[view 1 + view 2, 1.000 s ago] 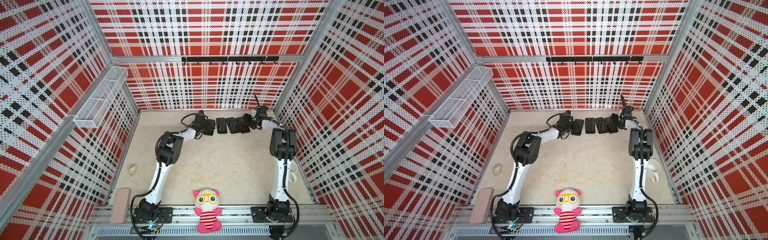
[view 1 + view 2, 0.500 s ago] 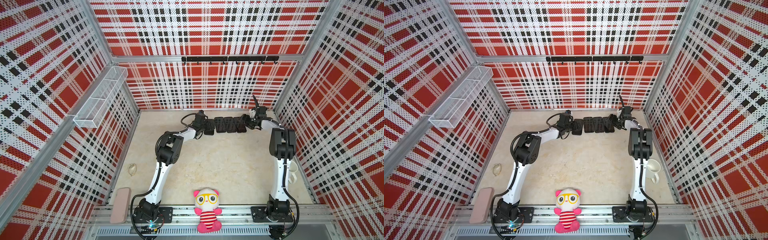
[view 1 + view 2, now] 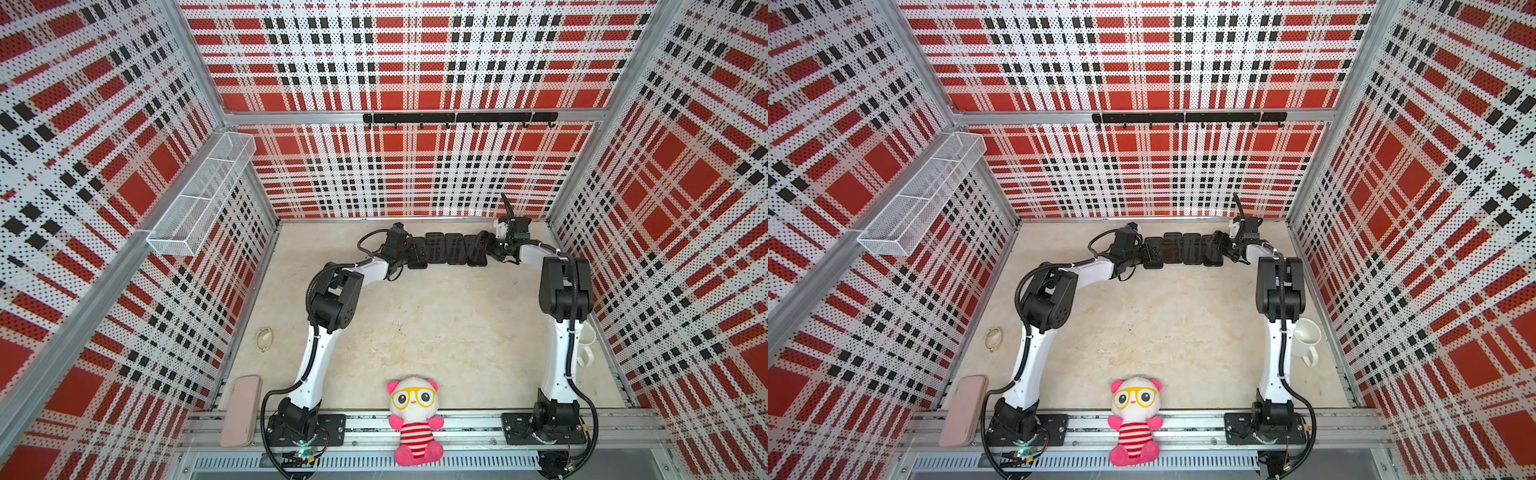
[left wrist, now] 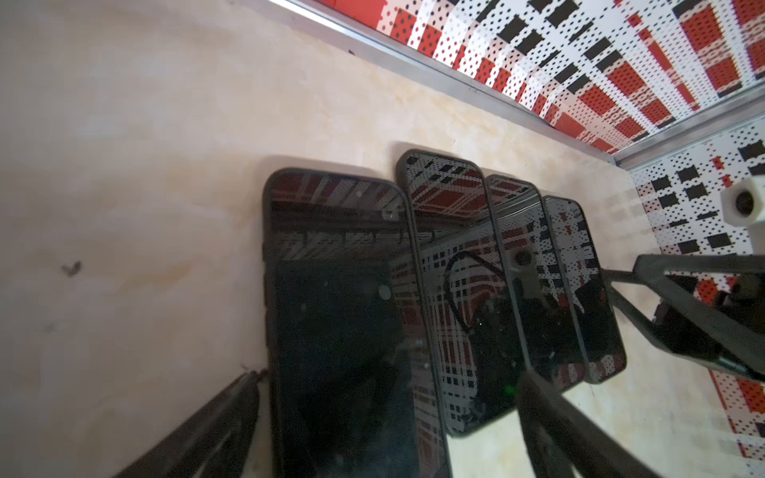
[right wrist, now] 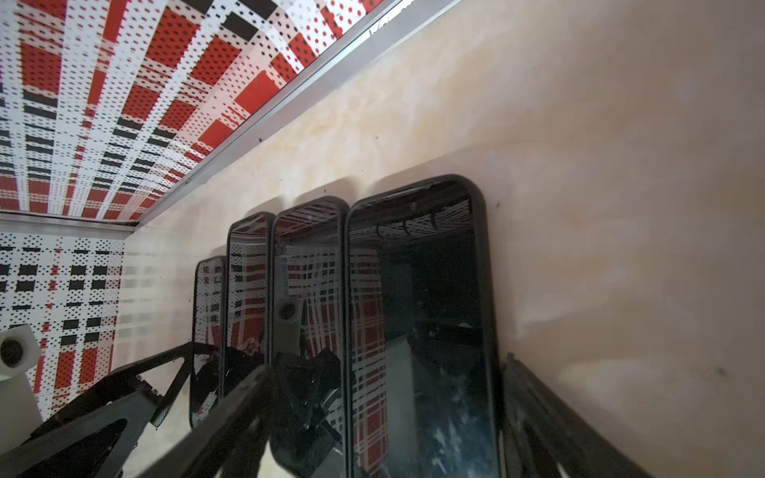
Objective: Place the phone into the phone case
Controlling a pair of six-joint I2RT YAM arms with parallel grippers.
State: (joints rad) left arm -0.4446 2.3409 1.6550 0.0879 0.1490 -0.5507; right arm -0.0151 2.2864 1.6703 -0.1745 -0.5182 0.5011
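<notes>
Both hands are at the far side of the table (image 3: 415,332), one at each end of the row of four phones (image 3: 446,248).

Left gripper (image 4: 389,378): spread wide, fingers (image 4: 215,426) either side of the leftmost phone (image 4: 343,289), not clamping. One finger is just beside its outer long edge, the other sits over the neighbour.

Right gripper (image 5: 387,366): same, spread, straddling the rightmost phone (image 5: 418,289).

Nothing is lifted. All four lie flat, screens up, long edges touching or nearly so.

Each slab shows a dark raised case rim (image 5: 489,289) round the glass, so my read is they already sit in cases. Can't tell if every corner is fully seated.

Doing this step well, as I judge it:
- Press down on the corners one at a time, pads on the rim, not mid-glass.
- Brace from the opposite end, else the whole row slides.
- Keep off the neighbouring phone.

Materials:
- Screens: glossy black glass mirroring the plaid walls (image 3: 415,166), probably slippery.
- Rims: matte, rubbery-looking, rounded corners, so better purchase.
- Table: smooth, pale, stone-look; low friction, I'd guess.
</notes>
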